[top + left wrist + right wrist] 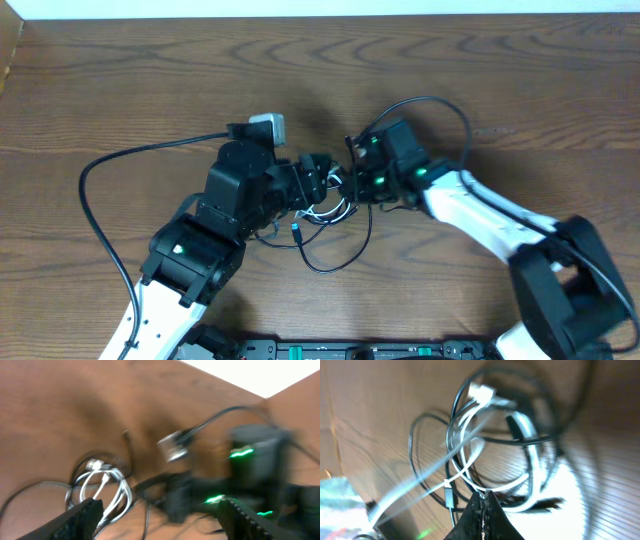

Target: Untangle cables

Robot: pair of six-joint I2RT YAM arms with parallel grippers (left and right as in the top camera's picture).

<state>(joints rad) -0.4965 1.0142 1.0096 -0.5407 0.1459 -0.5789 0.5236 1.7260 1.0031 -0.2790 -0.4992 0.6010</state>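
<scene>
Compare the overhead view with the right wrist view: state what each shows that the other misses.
Overhead only: the whole layout, with the left gripper facing the right gripper over the cables. Right wrist only: the white plug and the white cord looping through black ones, close up. Both: the tangle, the wooden table, the right gripper.

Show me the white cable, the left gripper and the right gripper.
white cable [482, 392]: right wrist view, on its plug end.
left gripper [159, 504]: left wrist view, midway between its open fingertips.
right gripper [482, 496]: right wrist view, at its closed fingertips.
</scene>
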